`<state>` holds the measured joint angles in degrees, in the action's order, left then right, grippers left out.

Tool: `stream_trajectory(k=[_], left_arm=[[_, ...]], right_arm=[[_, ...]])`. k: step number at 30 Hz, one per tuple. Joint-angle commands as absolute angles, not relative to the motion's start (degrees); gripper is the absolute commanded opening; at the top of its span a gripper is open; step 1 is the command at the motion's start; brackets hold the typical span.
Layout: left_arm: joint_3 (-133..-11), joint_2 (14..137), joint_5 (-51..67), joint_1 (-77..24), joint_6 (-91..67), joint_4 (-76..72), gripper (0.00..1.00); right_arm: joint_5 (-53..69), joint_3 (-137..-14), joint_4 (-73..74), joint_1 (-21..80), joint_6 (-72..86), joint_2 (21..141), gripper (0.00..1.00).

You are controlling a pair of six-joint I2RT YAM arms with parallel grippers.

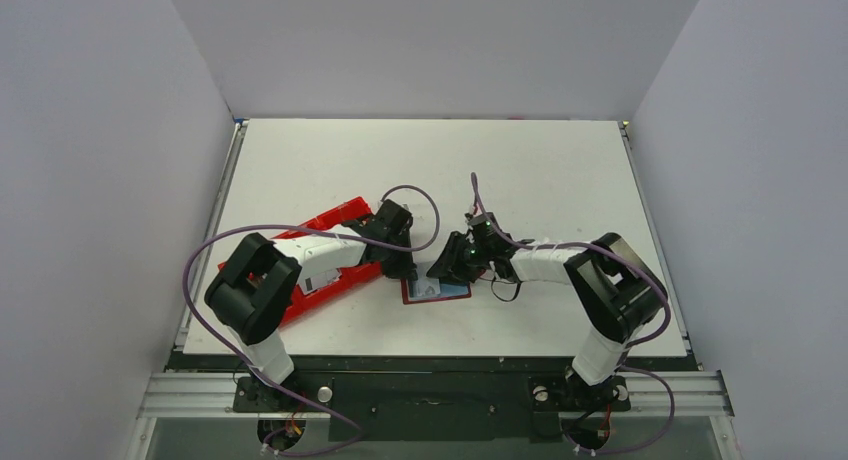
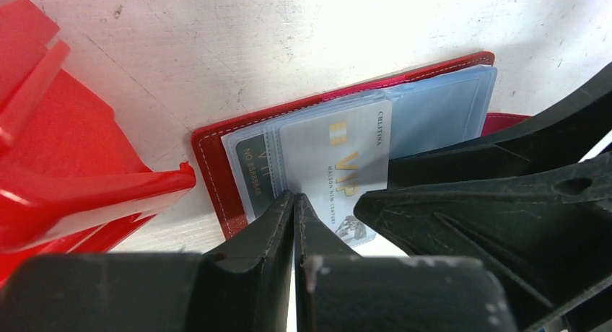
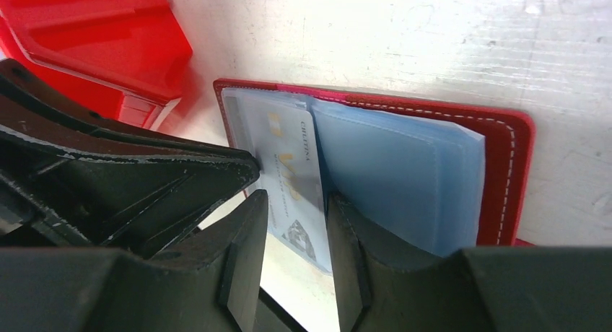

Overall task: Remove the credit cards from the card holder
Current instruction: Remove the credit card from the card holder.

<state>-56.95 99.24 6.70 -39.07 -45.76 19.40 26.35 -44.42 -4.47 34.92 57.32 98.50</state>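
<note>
The card holder (image 1: 436, 290) is found lying open on the white table (image 1: 540, 170), near the front edge and between the two grippers. The red tray (image 1: 345, 216) is noted just beside it, with a strip of bare table seen between them. The dark red cover is laid flat, and the pale blue sleeves (image 3: 397, 166) are stacked on it.

A silver-grey card (image 2: 339, 159) with gold lettering is seen sticking partway out of a sleeve, its free end projecting past the holder's edge. A darker card (image 2: 252, 169) is seen seated in the sleeve next to it, on the side towards the tray.

Left gripper (image 2: 294, 198): the fingers are pressed together, with the tips set against the near edge of the sleeves beside the projecting card. Whether any sleeve film is caught between them cannot be told.

Right gripper (image 3: 296, 197): the fingers (image 3: 245, 260) are held apart, one over the face of the projecting card and the other by its right edge. Whether the card is actually squeezed cannot be told.

Both grippers are placed close together over the holder. In the right wrist view the left one's tip is seen over the card's left edge.
</note>
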Motion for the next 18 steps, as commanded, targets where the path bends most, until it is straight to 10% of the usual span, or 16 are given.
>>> stream_trajectory(k=[1, 18], left_arm=[[-57.1, 101.7, 5.6, -39.8, -45.8, 20.9, 0.01], [-57.1, 101.8, 5.4, -39.8, -45.8, 21.7, 0.0]], right_arm=[[27.2, -39.7, -13.2, 32.7, 60.8, 97.9, 0.33], [32.8, -32.8, -33.6, 30.2, 71.2, 102.0, 0.2]])
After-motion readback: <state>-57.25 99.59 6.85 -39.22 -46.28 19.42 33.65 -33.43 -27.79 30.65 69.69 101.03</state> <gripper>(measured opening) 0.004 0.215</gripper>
